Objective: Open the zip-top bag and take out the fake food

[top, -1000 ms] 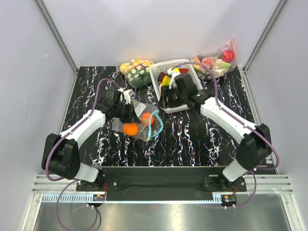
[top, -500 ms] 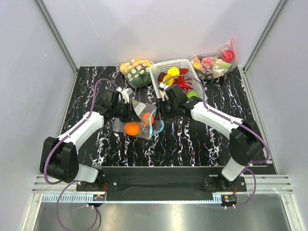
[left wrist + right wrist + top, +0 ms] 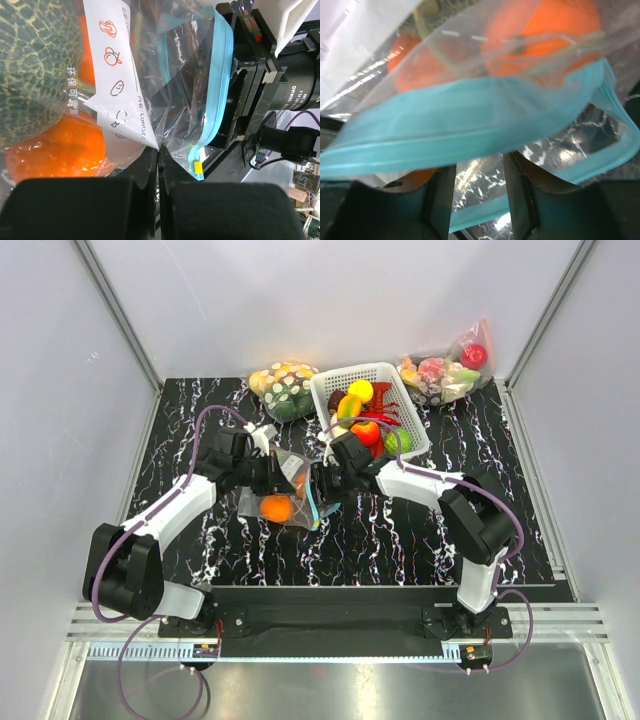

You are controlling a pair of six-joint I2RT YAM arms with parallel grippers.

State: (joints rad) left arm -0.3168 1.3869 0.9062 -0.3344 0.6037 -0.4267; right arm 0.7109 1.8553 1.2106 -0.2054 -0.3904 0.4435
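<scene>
Left gripper [image 3: 159, 158] clamps the zip-top bag [image 3: 187, 80] while I hold the right gripper [image 3: 478, 175], jaws apart, against its teal zip strip [image 3: 445, 125]; orange fruits [image 3: 540, 30] inside.

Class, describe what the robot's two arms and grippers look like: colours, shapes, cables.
The left arm and right arm match: glossy black joint housings and bases, joined by smooth white tapered links. A thin purple cable loops along each. The left gripper and right gripper have blocky matte black fingers.
</scene>
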